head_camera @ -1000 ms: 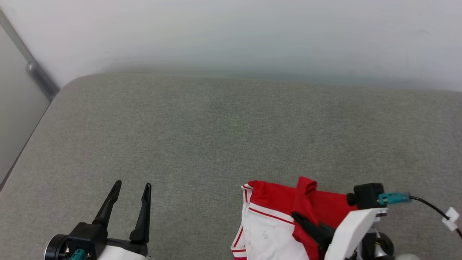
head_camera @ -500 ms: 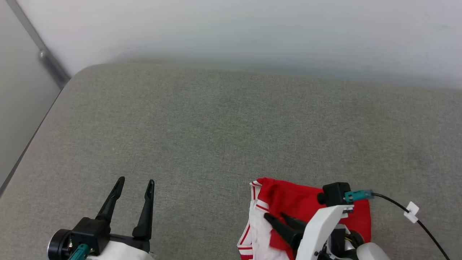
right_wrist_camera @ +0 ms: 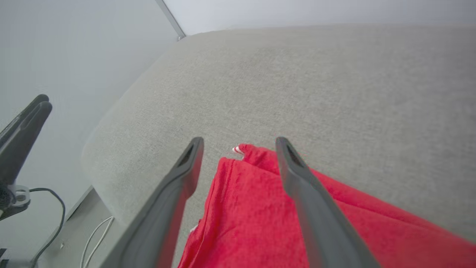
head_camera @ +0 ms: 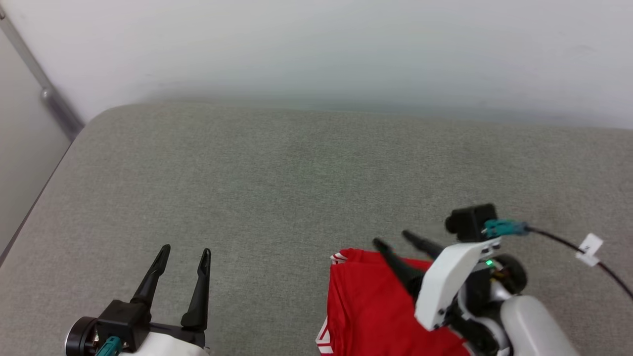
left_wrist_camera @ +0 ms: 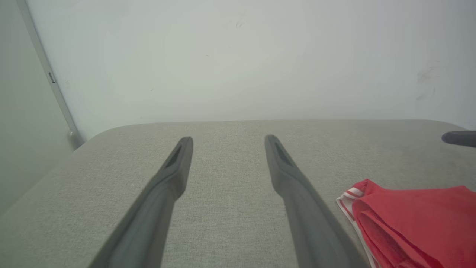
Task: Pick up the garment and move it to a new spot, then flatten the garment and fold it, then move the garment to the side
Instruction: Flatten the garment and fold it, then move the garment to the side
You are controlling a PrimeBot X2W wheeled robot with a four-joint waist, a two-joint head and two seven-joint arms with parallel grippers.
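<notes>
From the head, the garment (head_camera: pixel 371 306) lies folded on the grey surface (head_camera: pixel 296 173). My right gripper (head_camera: pixel 393 238) hangs spread and empty over the garment's far edge, and my left gripper (head_camera: pixel 186 249) is spread and empty well to the garment's left. My left wrist shows the garment's striped corner just right of my fingers. My right wrist shows that corner between my parted fingers. I'd drop straight and pinch the edge there, not the middle.
</notes>
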